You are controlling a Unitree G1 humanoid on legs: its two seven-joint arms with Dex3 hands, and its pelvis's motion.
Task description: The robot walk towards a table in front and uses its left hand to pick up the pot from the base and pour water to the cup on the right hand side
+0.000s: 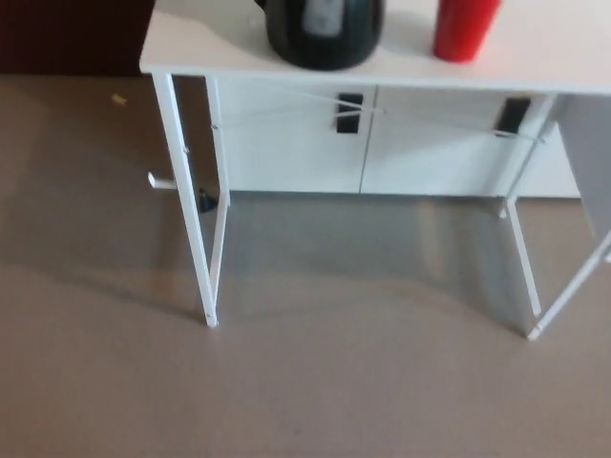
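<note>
Approaching white table (220,52), far; black pot (323,33) left of red cup (464,29). Hands out of view, state untellable. Pickup, pour outstanding.

Table (220,59): white top, white legs. Pot (323,31): glossy black with a grey panel on its front. Cup (465,29): solid red. Cabinet (382,143) behind: white doors, black handles. Floor (315,382): plain grey-brown. Wall (67,33) at upper left: dark brown.
</note>
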